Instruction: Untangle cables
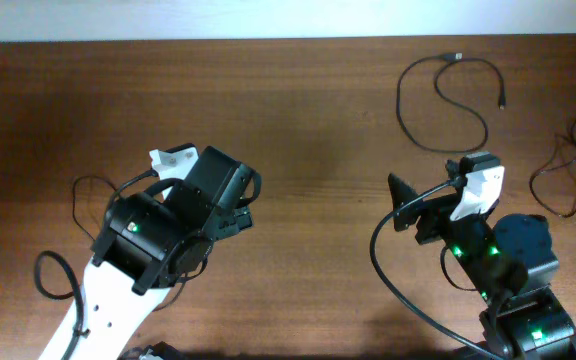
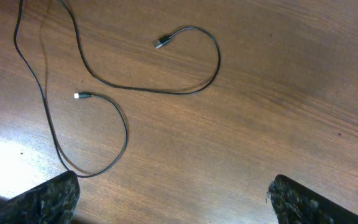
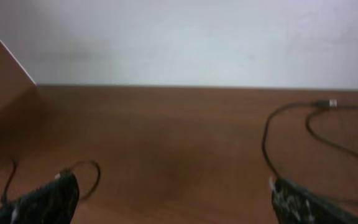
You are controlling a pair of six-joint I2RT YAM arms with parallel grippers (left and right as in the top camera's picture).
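Left gripper [image 2: 173,200]: spread wide, nothing held.
Cables [image 2: 161,42]: laid loose ahead of it, untouched.
Right gripper [image 3: 173,198]: released as well; one cable [image 3: 265,142] seen ahead-right.

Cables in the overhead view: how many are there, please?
3: loose cable top right, tangled cable at the right edge, thin cable by the left arm; others may be hidden.

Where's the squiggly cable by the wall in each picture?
Overhead: the cable is at the top right, just below the wall.
Left wrist: not in it; the other cable seen there looks like a different one.
Right wrist: the cable is on the right side, its plug near the wall.
Shared landmark: the white wall, along the top in the overhead and right wrist views.
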